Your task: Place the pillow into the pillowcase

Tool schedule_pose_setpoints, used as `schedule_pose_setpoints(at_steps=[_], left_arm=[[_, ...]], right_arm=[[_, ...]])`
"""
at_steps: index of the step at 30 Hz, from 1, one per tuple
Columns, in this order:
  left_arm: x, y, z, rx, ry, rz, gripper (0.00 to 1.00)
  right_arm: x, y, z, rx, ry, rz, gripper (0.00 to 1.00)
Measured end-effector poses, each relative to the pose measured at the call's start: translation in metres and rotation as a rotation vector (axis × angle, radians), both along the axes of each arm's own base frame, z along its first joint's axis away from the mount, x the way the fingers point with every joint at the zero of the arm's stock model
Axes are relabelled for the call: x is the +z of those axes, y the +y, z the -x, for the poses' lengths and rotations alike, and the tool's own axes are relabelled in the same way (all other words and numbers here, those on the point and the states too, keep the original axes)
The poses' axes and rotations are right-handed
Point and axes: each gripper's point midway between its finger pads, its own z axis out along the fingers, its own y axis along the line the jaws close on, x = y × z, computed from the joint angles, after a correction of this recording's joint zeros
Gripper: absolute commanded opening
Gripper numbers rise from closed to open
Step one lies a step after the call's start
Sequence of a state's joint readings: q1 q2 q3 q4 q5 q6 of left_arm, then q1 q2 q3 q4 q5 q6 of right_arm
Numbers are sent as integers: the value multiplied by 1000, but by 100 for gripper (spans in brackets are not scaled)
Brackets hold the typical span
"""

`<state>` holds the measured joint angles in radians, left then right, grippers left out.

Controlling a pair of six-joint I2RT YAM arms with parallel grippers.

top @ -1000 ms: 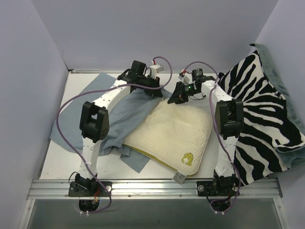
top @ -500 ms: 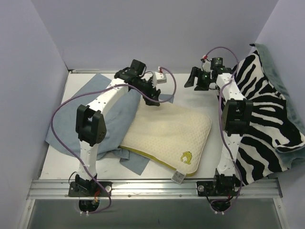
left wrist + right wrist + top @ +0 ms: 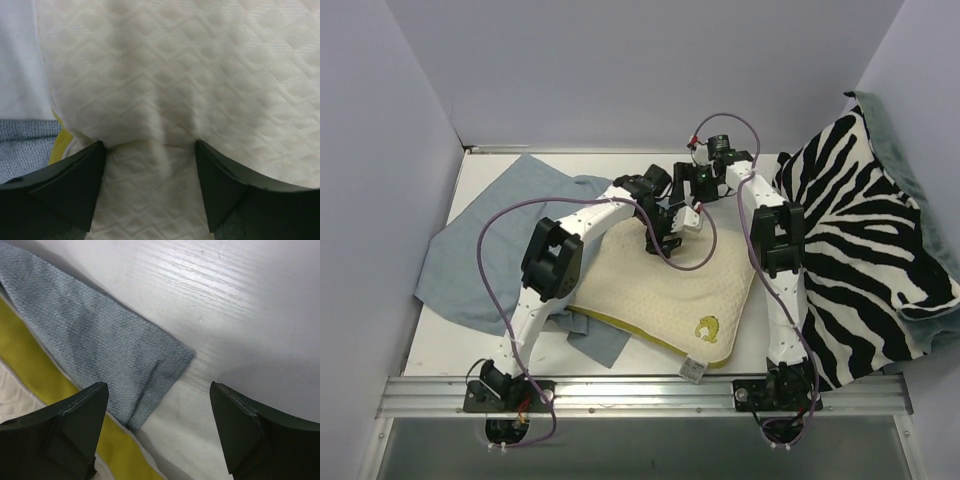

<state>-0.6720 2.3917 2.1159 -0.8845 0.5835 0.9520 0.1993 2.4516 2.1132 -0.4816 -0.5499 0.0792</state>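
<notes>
We judge the pillow (image 3: 165, 75) soft and light, best pinched at its yellow edge (image 3: 30, 365) — the pillowcase (image 3: 100, 340) limp. Left gripper (image 3: 149, 146) and right gripper (image 3: 159, 386) — 2 claws apart, empty.

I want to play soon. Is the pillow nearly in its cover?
Not nearly. Done: nothing that shows; the pillow lies bare on top of the pillowcase. In hand: nothing; the left gripper stands open over the pillow, the right gripper open above a pillowcase corner. Left: the whole stuffing.
</notes>
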Motion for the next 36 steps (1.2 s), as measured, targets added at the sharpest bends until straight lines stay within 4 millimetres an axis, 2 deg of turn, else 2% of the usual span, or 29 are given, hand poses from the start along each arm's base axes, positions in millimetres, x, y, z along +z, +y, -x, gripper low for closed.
schedule_pose_setpoints(at_steps=[3, 5, 9, 13, 16, 17, 19, 20, 22, 23, 25, 26, 30, 33, 34, 35, 36], left_arm=[[-1, 15, 19, -102, -4, -8, 76], [1, 32, 39, -150, 15, -20, 77], [5, 59, 76, -199, 98, -56, 79], [7, 67, 86, -211, 127, -67, 84], [9, 67, 87, -211, 127, -63, 87], [10, 67, 87, -211, 127, -63, 88], [11, 67, 86, -210, 124, -60, 90], [13, 67, 86, -209, 120, -58, 91], [17, 65, 84, -208, 110, -51, 94], [19, 64, 82, -207, 104, -47, 95], [24, 60, 78, -206, 87, -38, 96], [25, 59, 77, -208, 79, -34, 96], [26, 57, 71, -213, 51, -35, 95], [16, 57, 68, -221, 32, -57, 74], [11, 58, 66, -220, 26, -70, 60], [6, 59, 64, -216, 26, -87, 27], [-1, 61, 64, -204, 36, -108, 16]], right_arm=[[-3, -1, 1, 9, -10, 46, 85], [-6, -3, 4, 20, -9, 84, 85], [-12, 8, 21, 78, 17, 151, 85], [-13, 29, 43, 147, 58, 157, 84], [-12, 44, 61, 198, 93, 121, 79], [-12, 45, 67, 209, 103, 115, 70], [-14, 48, 78, 232, 129, 111, 58], [-15, 49, 82, 237, 139, 110, 46], [-19, 48, 90, 249, 163, 111, 35], [-20, 47, 93, 251, 174, 116, 24], [-24, 47, 100, 261, 205, 119, 13], [-24, 47, 104, 266, 220, 115, 2], [-27, 44, 116, 268, 278, 92, 0], [-26, 42, 126, 269, 319, 48, 0], [-26, 40, 129, 267, 334, 34, 0], [-25, 38, 132, 264, 348, 23, 0], [-25, 35, 135, 260, 360, 15, 0]])
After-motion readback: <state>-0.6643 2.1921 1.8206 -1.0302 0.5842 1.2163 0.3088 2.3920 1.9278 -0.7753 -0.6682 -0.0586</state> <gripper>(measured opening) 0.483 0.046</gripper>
